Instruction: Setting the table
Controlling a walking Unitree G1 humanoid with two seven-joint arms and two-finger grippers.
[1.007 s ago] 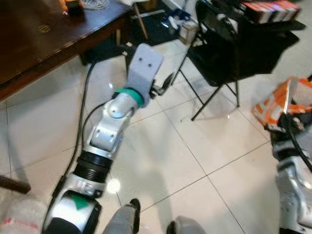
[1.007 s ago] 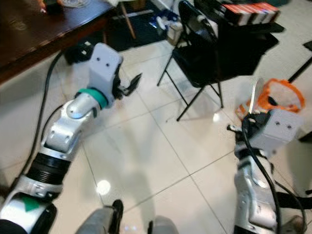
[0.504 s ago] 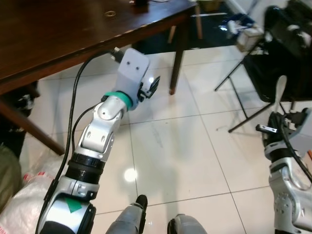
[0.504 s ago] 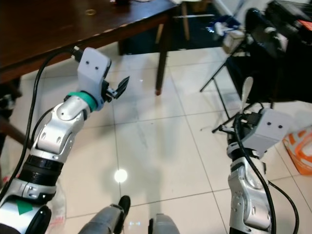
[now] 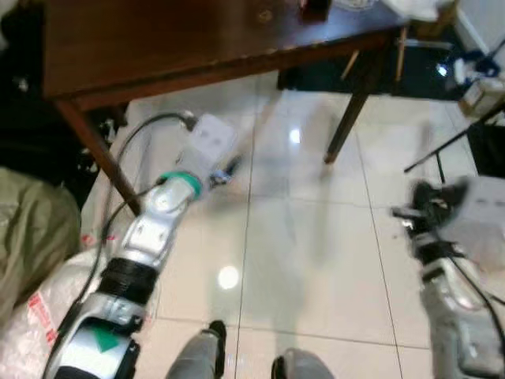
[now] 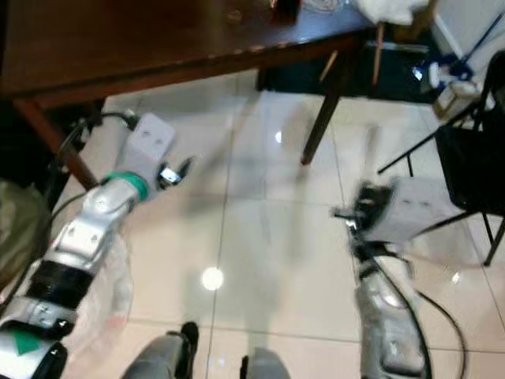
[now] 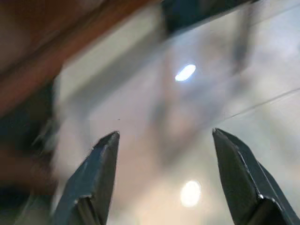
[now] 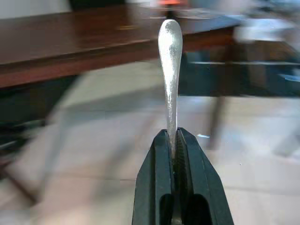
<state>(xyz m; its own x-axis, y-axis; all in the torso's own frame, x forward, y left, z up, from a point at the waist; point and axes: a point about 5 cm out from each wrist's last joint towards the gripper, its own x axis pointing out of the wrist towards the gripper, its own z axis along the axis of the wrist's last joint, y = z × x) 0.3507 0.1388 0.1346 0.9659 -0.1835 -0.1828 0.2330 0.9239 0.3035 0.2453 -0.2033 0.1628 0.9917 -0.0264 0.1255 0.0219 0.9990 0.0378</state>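
Swinging round since the earlier frame, the head now faces the dark counter (image 5: 197, 39). Right hand (image 8: 171, 140) pinches a silver utensil handle (image 8: 169, 61), upright: light, stiff, slippery metal, best gripped low. Left hand (image 7: 161, 140) gapes wide.

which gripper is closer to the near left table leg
Left. The left gripper hangs just beside that table leg; the right gripper, holding a silver utensil, is well across the tiled floor.

Both eye views are pretty smeared. The right hand (image 6: 353, 215) is a blur, so its grip can't be read there. Small stuff on the bench (image 5: 158, 39) is too blurry to name, and the bench's far side is cropped off up top.
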